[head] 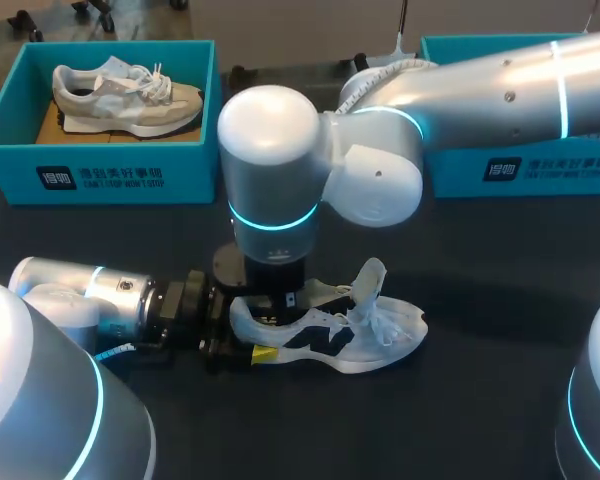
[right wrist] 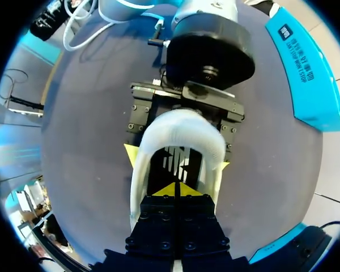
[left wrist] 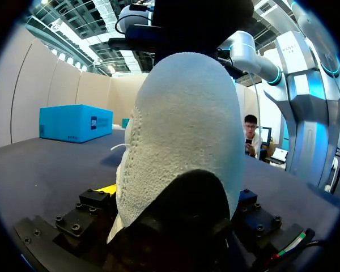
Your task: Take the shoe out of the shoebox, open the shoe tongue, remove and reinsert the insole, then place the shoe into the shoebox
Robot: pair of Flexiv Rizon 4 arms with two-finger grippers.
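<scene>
1. The teal shoebox [head: 110, 180] stood well apart from both sets of jaws at the far side of the dark worktop [head: 500, 300]. A second trainer [head: 130, 95] lay inside it.
2. The white shoe [head: 375, 345] sat outside the box, sole down on the worktop. Its heel was between the left jaws and its toe pointed away from them. It looked light, with a soft upper likely to give under pressure and a firmer sole and heel cup. The heel appeared the soundest place to grip.
3. The dark insole [right wrist: 175, 161] lay inside the shoe, just ahead of the right jaws. It was probably thin and floppy, best pinched at its heel edge and drawn out gently.
4. The left jaws were clamped on the shoe's heel, one yellow tip against each side.
5. The right jaws hung over the shoe's mouth, tips pressed together and dipped into the opening. Whether they had caught the insole's edge could not be made out.
</scene>
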